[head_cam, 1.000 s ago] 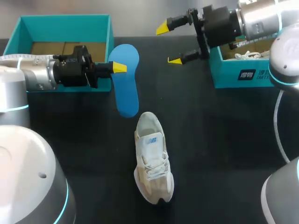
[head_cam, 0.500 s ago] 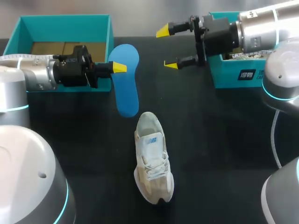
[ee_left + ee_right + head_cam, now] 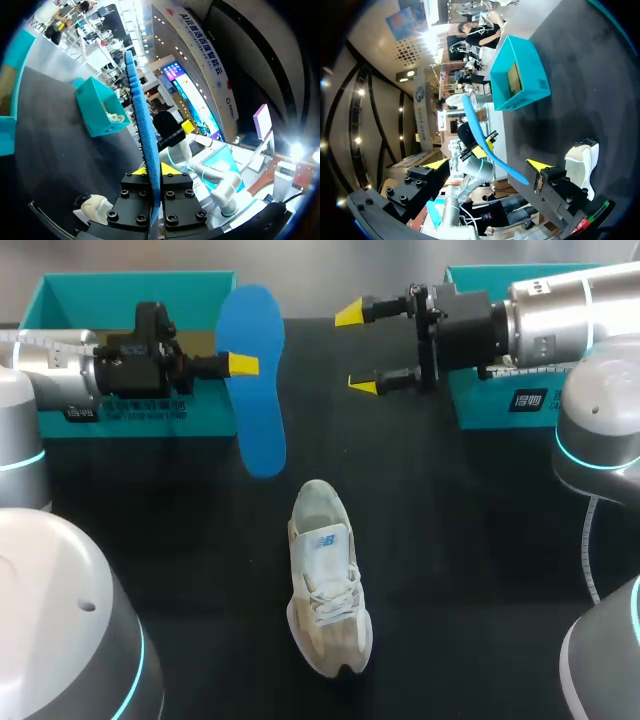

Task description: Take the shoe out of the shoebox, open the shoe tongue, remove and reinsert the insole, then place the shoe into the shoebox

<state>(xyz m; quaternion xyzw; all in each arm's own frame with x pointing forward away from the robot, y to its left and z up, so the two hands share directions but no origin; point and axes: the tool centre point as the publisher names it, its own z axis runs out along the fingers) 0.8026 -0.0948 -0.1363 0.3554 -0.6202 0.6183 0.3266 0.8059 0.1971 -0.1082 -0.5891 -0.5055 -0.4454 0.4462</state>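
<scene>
left gripper point(image 3: 243, 364) clamped on blue insole point(image 3: 257, 430), held on edge | right gripper point(image 3: 356, 349) fingers apart, near insole, not touching | white shoe point(image 3: 325, 580) on table just in front of insole's lower end | teal shoebox point(image 3: 500, 400) side bears white print

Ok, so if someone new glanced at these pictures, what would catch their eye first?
The blue insole, held up in the left gripper beside the left teal shoebox, stands out most. Facing it across the far side of the black table, the right gripper hangs open with its yellow tips apart. Nearer the camera, the white shoe lies at the table's middle.
</scene>
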